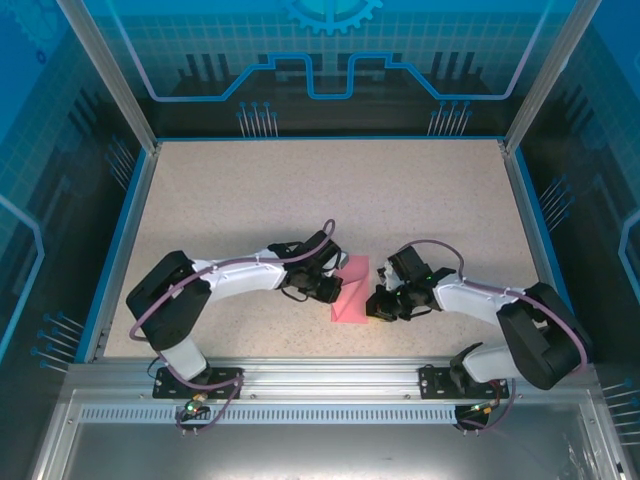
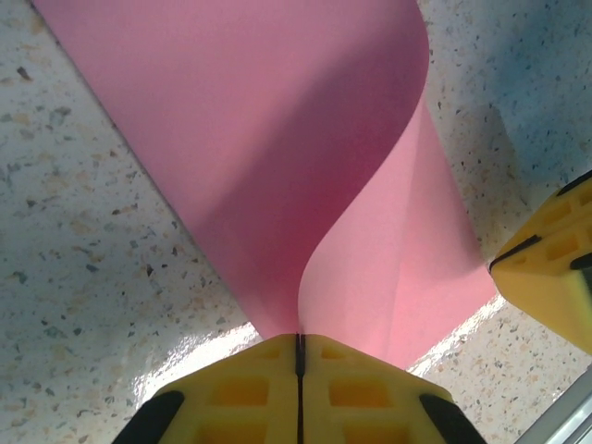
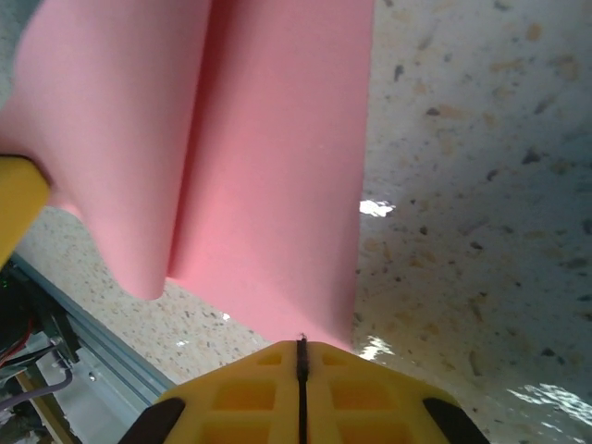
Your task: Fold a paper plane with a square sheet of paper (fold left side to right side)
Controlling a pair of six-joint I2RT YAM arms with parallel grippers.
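Pink-red square sheet of paper lies near the front middle of the speckled beige stone-look table, between the two arms, one flap lifted and curled over the rest. Left gripper, yellow pads pressed together, pinches the sheet's left edge. Right gripper, jaws closed likewise, pinches its right side.

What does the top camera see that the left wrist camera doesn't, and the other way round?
Top camera: the whole left arm, the right arm and the whole table. Left wrist camera: the yellow fingers of the left pincer shut on the pink paper's edge, and the paper curling up. Both: the pink paper on the speckled table.
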